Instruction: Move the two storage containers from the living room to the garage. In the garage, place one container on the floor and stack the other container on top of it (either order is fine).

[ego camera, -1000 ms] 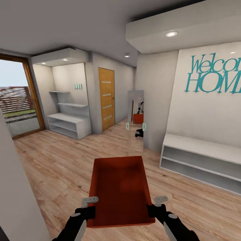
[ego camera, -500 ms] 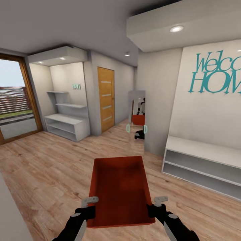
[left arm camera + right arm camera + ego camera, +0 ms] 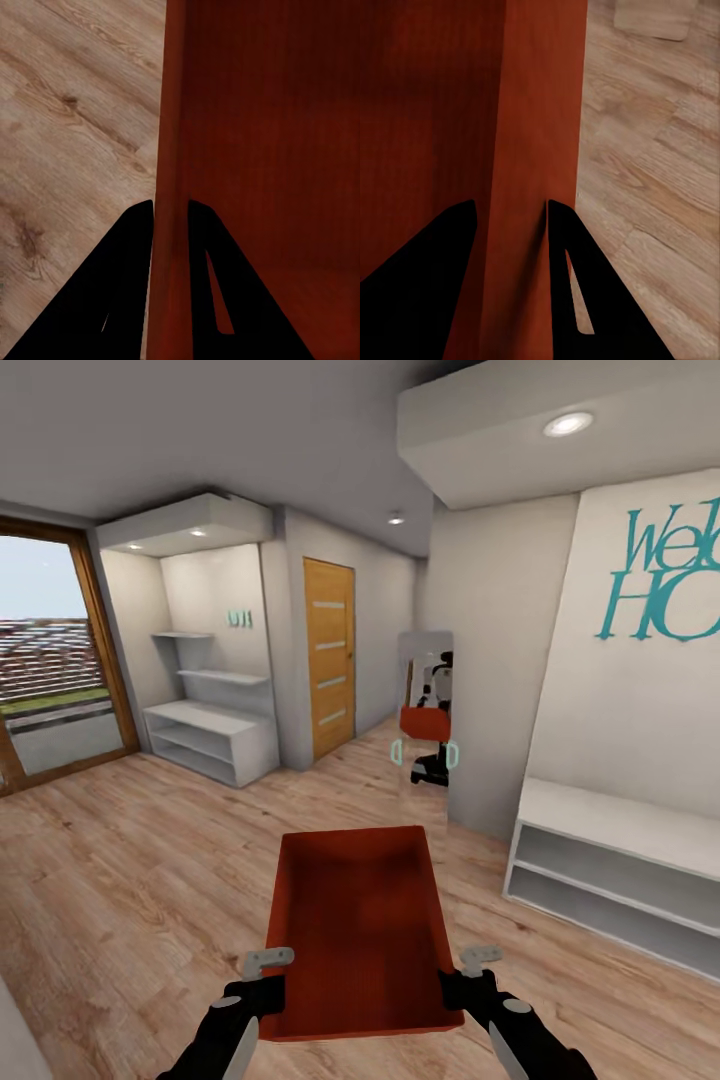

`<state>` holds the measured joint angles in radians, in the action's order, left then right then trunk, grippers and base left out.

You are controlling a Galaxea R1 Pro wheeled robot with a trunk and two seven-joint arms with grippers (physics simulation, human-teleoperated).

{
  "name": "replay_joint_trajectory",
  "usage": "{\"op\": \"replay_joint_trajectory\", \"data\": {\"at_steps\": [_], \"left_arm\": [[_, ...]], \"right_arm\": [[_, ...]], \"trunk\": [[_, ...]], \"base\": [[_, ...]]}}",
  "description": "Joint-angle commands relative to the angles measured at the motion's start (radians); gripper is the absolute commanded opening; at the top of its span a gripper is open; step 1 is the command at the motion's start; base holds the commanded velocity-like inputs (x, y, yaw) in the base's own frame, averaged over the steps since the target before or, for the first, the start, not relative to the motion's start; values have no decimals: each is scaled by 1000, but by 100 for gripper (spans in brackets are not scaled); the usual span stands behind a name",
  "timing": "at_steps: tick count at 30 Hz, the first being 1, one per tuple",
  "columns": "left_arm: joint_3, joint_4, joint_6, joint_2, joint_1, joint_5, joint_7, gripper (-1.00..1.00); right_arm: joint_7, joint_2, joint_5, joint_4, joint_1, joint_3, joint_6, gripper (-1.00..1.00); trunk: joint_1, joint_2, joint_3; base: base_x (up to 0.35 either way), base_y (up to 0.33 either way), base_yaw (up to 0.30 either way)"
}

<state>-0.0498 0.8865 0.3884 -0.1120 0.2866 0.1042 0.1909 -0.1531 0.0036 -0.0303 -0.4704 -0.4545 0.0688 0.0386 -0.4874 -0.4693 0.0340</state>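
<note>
A hallway with light wood plank floor (image 3: 150,860), an orange door (image 3: 330,657) and a mirror (image 3: 428,710). The storage container (image 3: 358,930) hangs above the planks, left claw (image 3: 268,978) and right claw (image 3: 462,975) each clenched on a side wall.

The storage container (image 3: 358,935) sits between both arms, door (image 3: 329,657) ahead, bench (image 3: 618,855) right, shelves (image 3: 210,710) left.

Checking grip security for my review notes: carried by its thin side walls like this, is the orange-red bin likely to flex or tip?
The storage container probably stays stiff: its walls look straight where each gripper's jaws pinch them. It seems light, being open and empty. With the left gripper and right gripper near one end, its far end might sag.
</note>
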Motion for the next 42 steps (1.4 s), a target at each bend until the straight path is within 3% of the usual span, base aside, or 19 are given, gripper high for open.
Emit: {"op": "replay_joint_trajectory", "data": {"at_steps": [1, 10, 30, 42], "left_arm": [[4, 3, 0, 0, 0, -29, 14, -100], [4, 3, 0, 1, 0, -29, 14, -100], [4, 3, 0, 2, 0, -29, 13, -100], [4, 3, 0, 1, 0, -29, 13, -100]], "right_arm": [[-46, 6, -10, 0, 0, -7, 4, -100], [-46, 6, -10, 0, 0, -7, 4, -100], [-46, 6, -10, -1, 0, -7, 4, -100], [-46, 6, -10, 0, 0, -7, 4, -100]], "trunk": [[-1, -1, 0], [-1, -1, 0], [-1, -1, 0], [-1, -1, 0]], "base": [[325, 0, 124], [325, 0, 49], [325, 0, 278], [325, 0, 31]]}}
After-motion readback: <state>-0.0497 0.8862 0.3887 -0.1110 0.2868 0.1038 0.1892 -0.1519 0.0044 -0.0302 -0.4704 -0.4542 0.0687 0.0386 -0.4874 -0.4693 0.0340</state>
